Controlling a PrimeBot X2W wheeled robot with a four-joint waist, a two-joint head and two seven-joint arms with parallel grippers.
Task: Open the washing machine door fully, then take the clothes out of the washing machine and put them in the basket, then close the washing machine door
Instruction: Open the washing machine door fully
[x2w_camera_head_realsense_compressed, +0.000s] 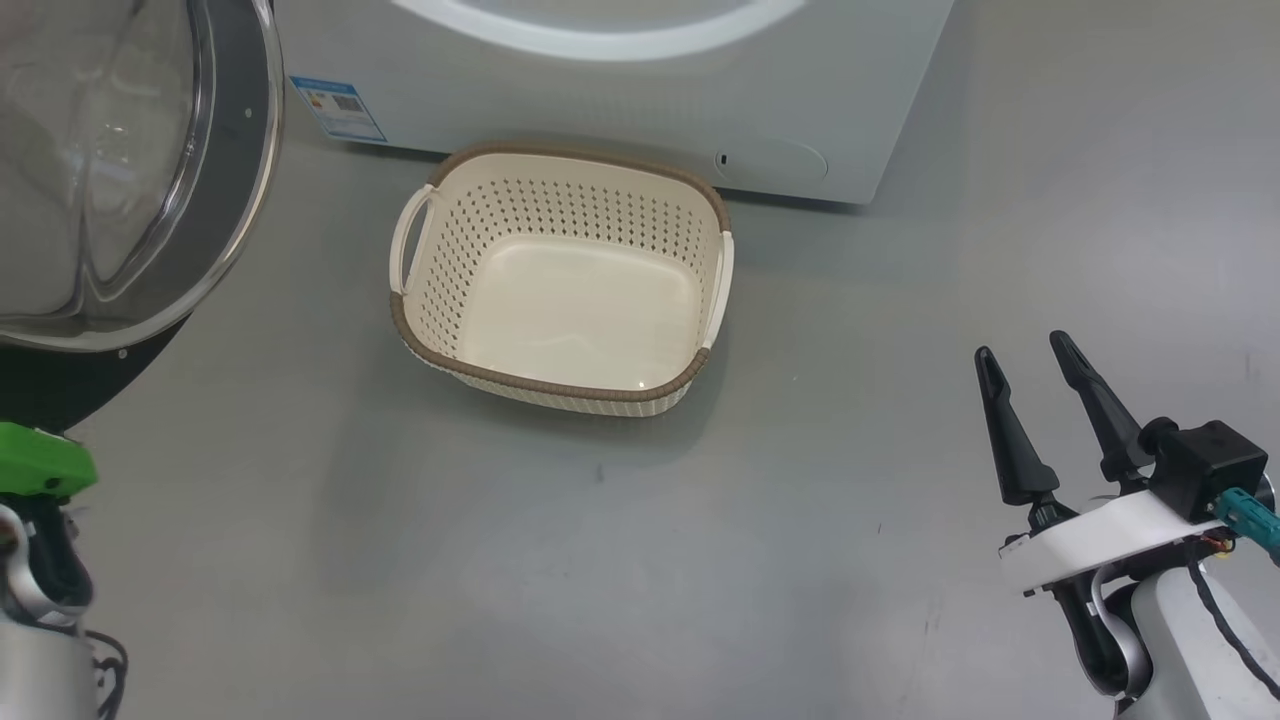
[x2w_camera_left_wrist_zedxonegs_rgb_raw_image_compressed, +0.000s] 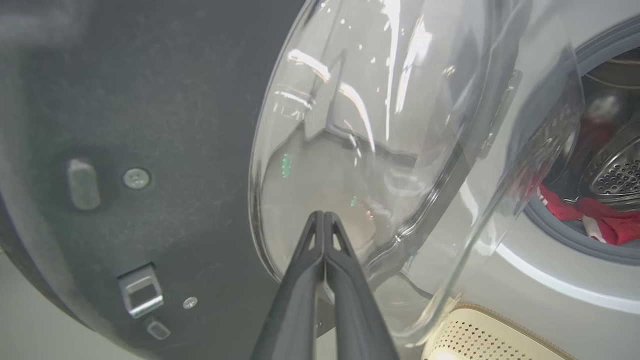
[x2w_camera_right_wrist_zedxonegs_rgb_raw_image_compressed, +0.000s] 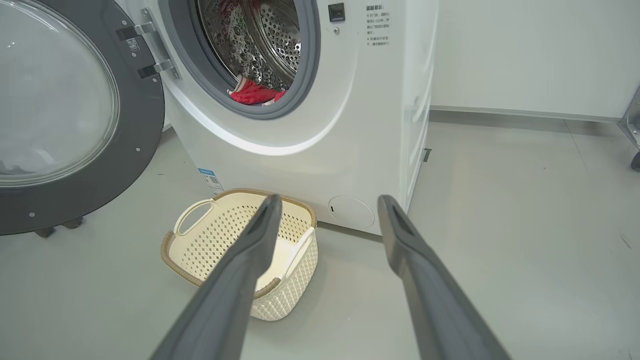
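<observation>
my left gripper (x2w_camera_left_wrist_zedxonegs_rgb_raw_image_compressed: 324, 215) is clenched, its two fingers pressed flat together with nothing between them; the tips point at the clear glass bowl (x2w_camera_left_wrist_zedxonegs_rgb_raw_image_compressed: 360, 150) of the washing machine door (x2w_camera_left_wrist_zedxonegs_rgb_raw_image_compressed: 150, 125), right in front of them, though i cannot tell whether they touch the glass; the door's dark rim spreads to the left of my fingers, with a metal catch (x2w_camera_left_wrist_zedxonegs_rgb_raw_image_compressed: 141, 290) low beside them; past the bowl, off to the right, the clothes (x2w_camera_left_wrist_zedxonegs_rgb_raw_image_compressed: 615, 225) lie red at the mouth of the washing machine (x2w_camera_left_wrist_zedxonegs_rgb_raw_image_compressed: 600, 325), on its grey seal (x2w_camera_left_wrist_zedxonegs_rgb_raw_image_compressed: 565, 237); my right gripper (x2w_camera_right_wrist_zedxonegs_rgb_raw_image_compressed: 330, 200) is released, fingers spread wide and holding nothing, hovering above the floor (x2w_camera_right_wrist_zedxonegs_rgb_raw_image_compressed: 500, 225); the basket (x2w_camera_right_wrist_zedxonegs_rgb_raw_image_compressed: 170, 255) sits on the floor ahead of it and to its left, apart from it, close to the foot of the machine; the door hangs open farther to its left
</observation>
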